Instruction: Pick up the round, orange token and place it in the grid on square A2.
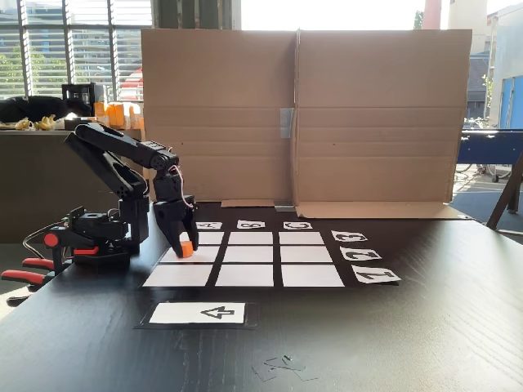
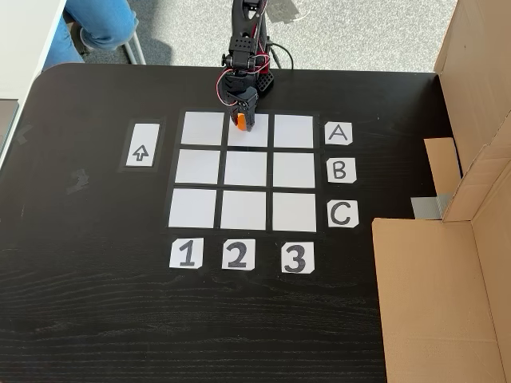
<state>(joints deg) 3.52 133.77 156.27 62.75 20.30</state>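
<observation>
The round, orange token (image 1: 187, 249) (image 2: 240, 122) sits between the black fingers of my gripper (image 1: 184, 244) (image 2: 241, 118), which is shut on it and points straight down. The token is low over square A2 (image 1: 204, 255) (image 2: 250, 138), near that cell's edge closest to the arm's base; I cannot tell whether it touches the paper. The grid (image 1: 249, 254) (image 2: 246, 169) lies flat on the black table. Its letter cards are along one side and its number cards along another.
A white arrow card (image 1: 198, 313) (image 2: 140, 146) lies beside the grid. A tall cardboard wall (image 1: 302, 114) (image 2: 435, 287) stands along the table's side to the arm's left. The arm's base (image 1: 102, 237) is clamped at the table's edge. A person's legs (image 2: 100, 20) are beyond the table.
</observation>
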